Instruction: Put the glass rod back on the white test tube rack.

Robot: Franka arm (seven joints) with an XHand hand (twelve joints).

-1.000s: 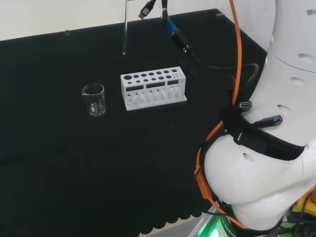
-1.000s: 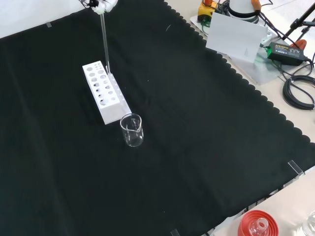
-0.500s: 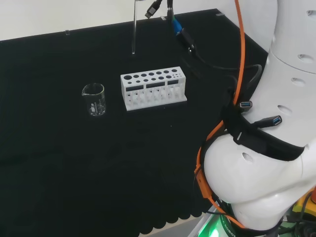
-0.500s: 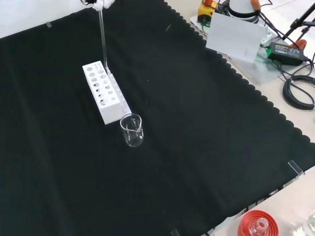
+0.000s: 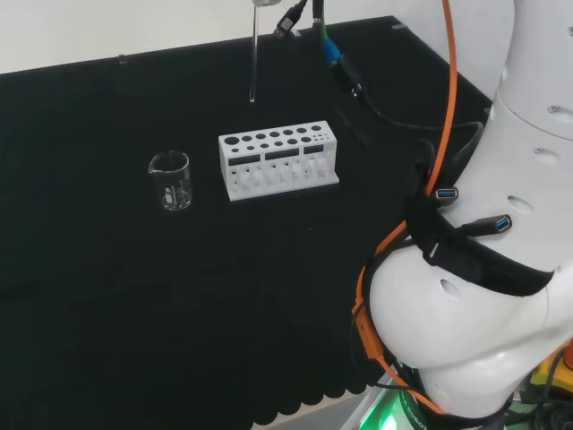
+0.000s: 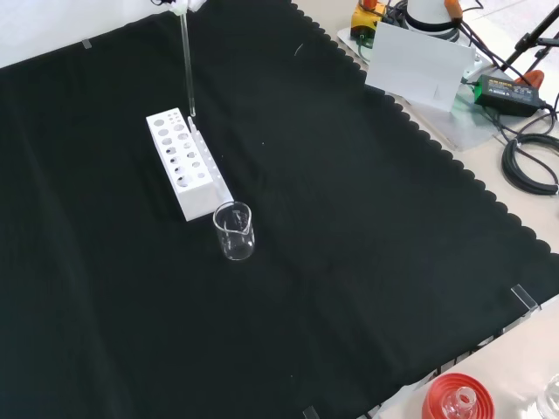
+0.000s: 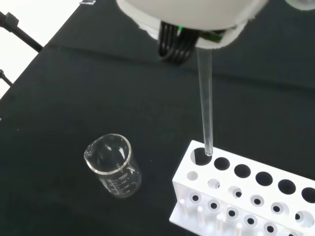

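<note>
The glass rod [image 5: 254, 54] hangs upright in the air from the hand [image 6: 179, 4] at the top edge of the front view. The hand is shut on the rod's upper end. The white test tube rack [image 5: 279, 150] stands on the black cloth. In the wrist view the rod [image 7: 205, 103] has its tip just over the large end hole of the rack [image 7: 246, 196], on the beaker's side. In the front view the rod [image 6: 187, 65] ends above the far end of the rack [image 6: 188, 175].
A clear glass beaker [image 5: 170, 182] stands left of the rack in the head view and just in front of it in the front view [image 6: 234, 231]. A red ribbed ring stand [image 6: 454, 397] holding a flask sits at the cloth's near edge.
In the head view the rod has moved to the right, from beyond the rack's left end to a spot above the rack. Rack and beaker have stayed put.
</note>
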